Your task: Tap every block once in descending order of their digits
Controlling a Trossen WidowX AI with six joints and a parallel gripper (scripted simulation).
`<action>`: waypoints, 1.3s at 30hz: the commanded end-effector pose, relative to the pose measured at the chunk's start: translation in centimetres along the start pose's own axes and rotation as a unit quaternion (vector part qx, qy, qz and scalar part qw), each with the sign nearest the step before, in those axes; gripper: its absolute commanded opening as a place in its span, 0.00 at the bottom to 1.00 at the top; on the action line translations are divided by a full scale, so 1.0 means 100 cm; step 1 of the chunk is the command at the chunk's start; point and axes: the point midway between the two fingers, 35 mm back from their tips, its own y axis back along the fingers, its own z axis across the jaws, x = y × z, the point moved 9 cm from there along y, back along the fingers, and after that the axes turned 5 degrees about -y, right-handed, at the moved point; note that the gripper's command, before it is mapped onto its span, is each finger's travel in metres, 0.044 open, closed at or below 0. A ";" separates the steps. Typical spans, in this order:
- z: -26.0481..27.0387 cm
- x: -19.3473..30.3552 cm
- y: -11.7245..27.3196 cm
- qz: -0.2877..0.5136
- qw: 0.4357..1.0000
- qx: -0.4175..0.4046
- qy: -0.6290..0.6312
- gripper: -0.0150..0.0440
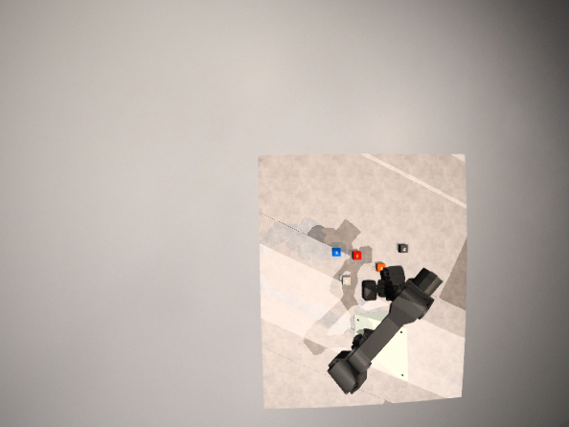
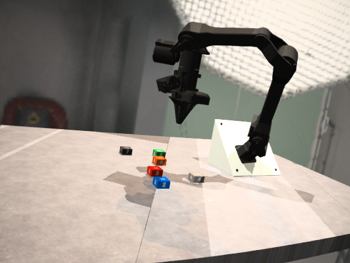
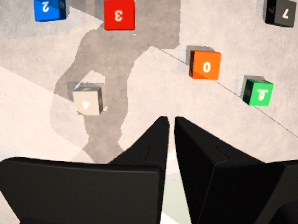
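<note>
My gripper (image 2: 179, 122) (image 3: 170, 124) is shut and empty, high above the table, with only a thin gap between its tips. The black 7 block (image 1: 402, 248) (image 2: 125, 151) (image 3: 279, 13) lies farthest off. The green block (image 2: 159, 153) (image 3: 258, 93), seemingly an underlined 6, is right of the tips in the wrist view and hidden in the top view. The pale 4 block (image 1: 346, 280) (image 2: 196, 177) (image 3: 88, 101) is left of the tips. The red 3 block (image 1: 356, 256) (image 2: 155, 171) (image 3: 119, 15), blue 2 block (image 1: 336, 252) (image 2: 161, 183) (image 3: 50, 10) and orange 0 block (image 1: 380, 267) (image 2: 159, 161) (image 3: 204, 65) stand apart.
A pale wedge-shaped base (image 1: 395, 356) (image 2: 224, 147) stands by the arm's foot. The table's edge (image 2: 265, 249) runs along the front in the exterior view. Arm shadows fall near the red and pale blocks.
</note>
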 end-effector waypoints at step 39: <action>0.091 0.031 -0.113 0.006 1.000 -0.018 -0.005 0.29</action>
